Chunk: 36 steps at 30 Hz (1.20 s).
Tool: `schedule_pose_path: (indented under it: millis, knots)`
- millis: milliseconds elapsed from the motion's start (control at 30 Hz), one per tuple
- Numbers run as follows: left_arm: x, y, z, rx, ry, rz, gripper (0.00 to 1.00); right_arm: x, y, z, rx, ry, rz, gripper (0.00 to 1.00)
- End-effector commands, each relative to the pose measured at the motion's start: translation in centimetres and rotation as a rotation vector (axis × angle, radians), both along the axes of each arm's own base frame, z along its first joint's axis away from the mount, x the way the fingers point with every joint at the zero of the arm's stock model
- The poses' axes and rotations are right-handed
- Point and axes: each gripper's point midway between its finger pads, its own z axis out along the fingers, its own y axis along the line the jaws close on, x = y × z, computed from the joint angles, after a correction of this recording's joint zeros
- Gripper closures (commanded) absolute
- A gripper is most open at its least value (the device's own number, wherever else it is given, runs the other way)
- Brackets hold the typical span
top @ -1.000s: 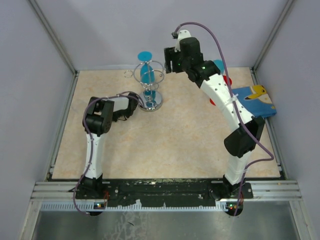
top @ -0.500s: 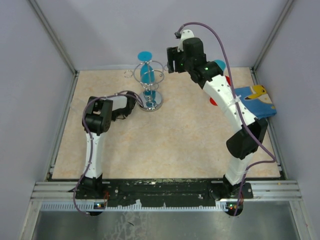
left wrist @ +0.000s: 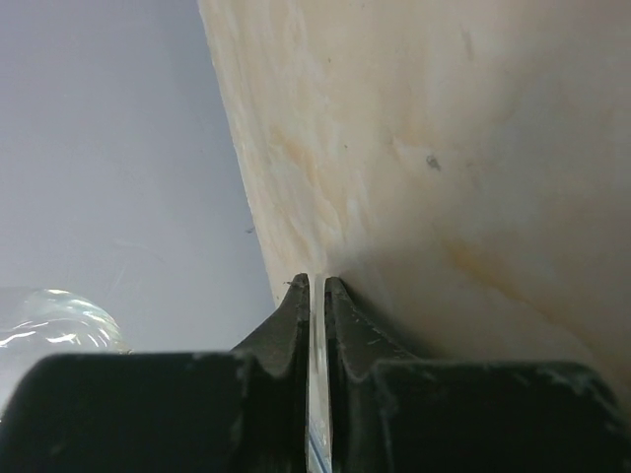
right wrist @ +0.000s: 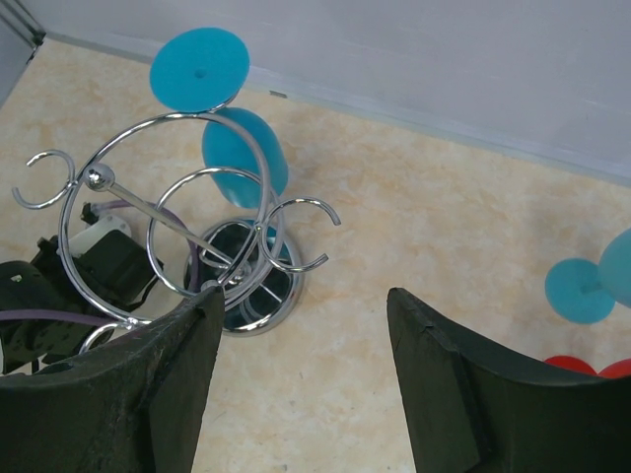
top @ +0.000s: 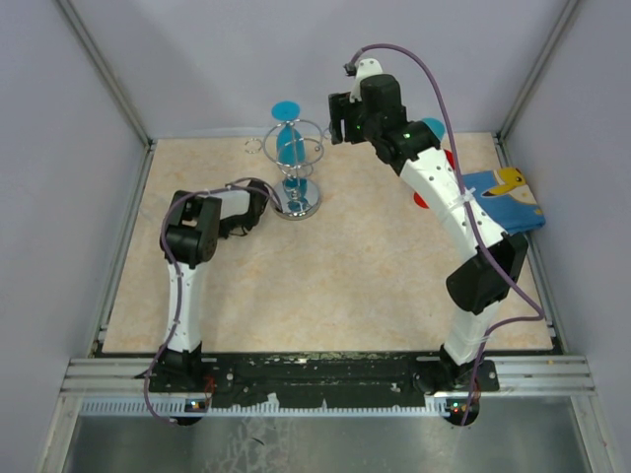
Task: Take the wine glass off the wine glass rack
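Observation:
A blue wine glass (top: 290,144) hangs upside down in the wine glass rack (top: 299,187), its round foot (right wrist: 199,69) above the wire loops and its bowl (right wrist: 245,153) below them. The rack is chrome wire on a round mirror base (right wrist: 248,289). My left gripper (top: 280,203) lies low well to the left of the base. Its jaws (left wrist: 317,286) are almost together on a thin shiny strip. My right gripper (top: 338,119) hangs open above and to the right of the rack, with only bare table between its fingers (right wrist: 301,301).
Another blue glass (right wrist: 584,288) and red pieces (right wrist: 592,368) lie to the right, and a blue and yellow item (top: 503,197) sits at the table's right edge. A clear glass thing (left wrist: 54,320) lies by the left wall, left of the rack. Grey walls close in three sides.
My right gripper shifted slightly right, then held still. The left arm, the rack and the glass stayed in place.

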Motion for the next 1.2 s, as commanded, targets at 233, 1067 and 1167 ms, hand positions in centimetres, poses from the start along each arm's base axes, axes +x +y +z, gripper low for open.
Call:
schedule_pose_path:
  millis: [233, 1067, 1167]
  knots:
    - [0.9, -5.6, -7.2, -0.346, -0.094, -0.009, 0.86, -0.7, -1.0, 3.8, 0.032, -0.092, -0.009, 0.32]
    - [1.1, -6.9, -8.5, -0.368, -0.106, -0.046, 1.0, -0.5, -1.3, 3.4, 0.021, -0.089, -0.021, 0.32]
    - [1.0, -6.8, -8.6, -0.356, -0.099, -0.047, 1.0, -0.5, -1.4, 3.5, 0.022, -0.09, -0.025, 0.32]
